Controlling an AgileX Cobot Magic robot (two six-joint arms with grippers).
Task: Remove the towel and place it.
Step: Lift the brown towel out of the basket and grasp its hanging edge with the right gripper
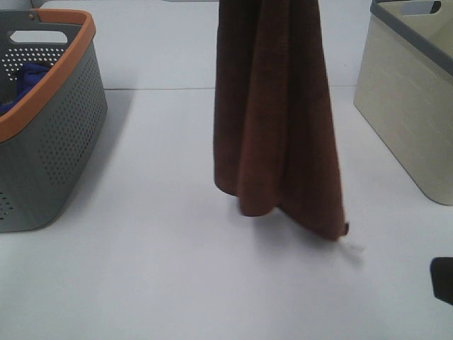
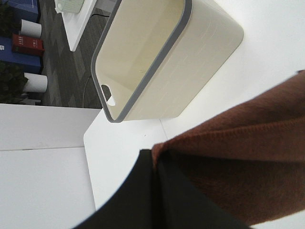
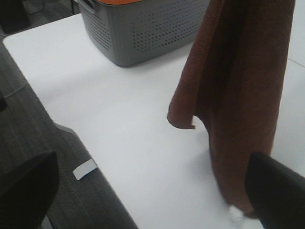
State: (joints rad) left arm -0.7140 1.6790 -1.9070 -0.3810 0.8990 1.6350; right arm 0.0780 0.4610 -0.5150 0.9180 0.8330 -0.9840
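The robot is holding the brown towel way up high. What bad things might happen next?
1. The left gripper pinches just one bit of the towel, so it might slip out and drop on the table.
2. The towel's bottom corner, with its white tag, hangs very low; moving sideways may drag it.
3. The long hanging cloth may catch on the beige basket if carried over its rim.

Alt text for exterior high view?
A maroon towel hangs from above the frame over a white table, its lowest corner near the tabletop. Grey orange-rimmed basket with a blue cloth at left, cream bin at right.
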